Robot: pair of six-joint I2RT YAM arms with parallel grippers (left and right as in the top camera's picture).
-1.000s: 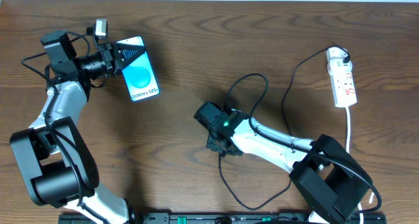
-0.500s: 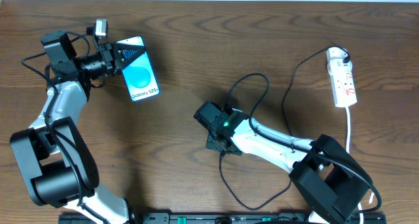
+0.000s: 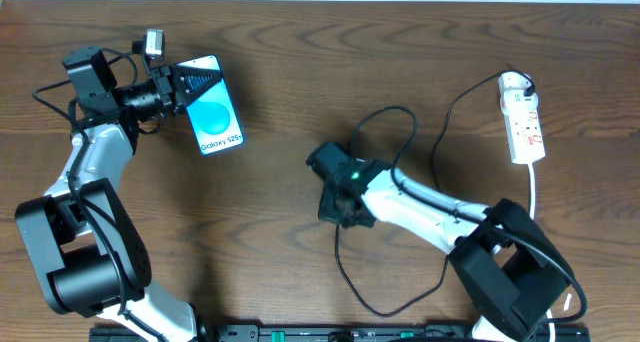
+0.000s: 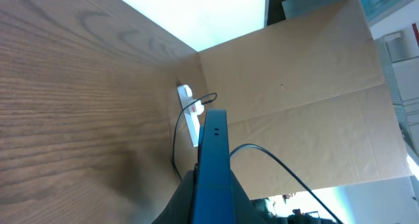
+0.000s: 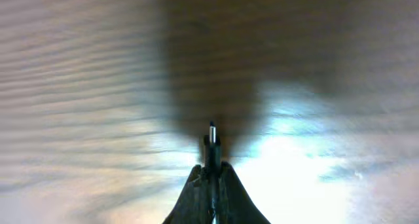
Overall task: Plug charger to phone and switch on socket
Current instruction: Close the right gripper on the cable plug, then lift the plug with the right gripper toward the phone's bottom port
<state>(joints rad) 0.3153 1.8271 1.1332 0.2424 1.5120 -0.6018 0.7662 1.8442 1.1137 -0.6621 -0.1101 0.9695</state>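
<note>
Since a second ago the right arm has slid slightly toward the table's right side, dragging the cable's loop with it. The left arm and phone have not shifted.

On the wooden table [image 3: 300, 82], the socket [image 3: 524, 119] lies at the far right edge, its white cord [image 3: 533, 197] trailing toward the near side. The phone [image 3: 215, 117] sits at the far left, screen up in the overhead view. The left gripper [image 3: 195, 82] is clamped on its upper end.

The charger [image 3: 436, 157] runs from the socket's rounded end in wide curves to the table's middle. There the right gripper [image 5: 211, 175] is pinched tight on it, and the plug tip [image 5: 211, 133] pokes out beyond the fingertips, pointing down at the wood.
</note>
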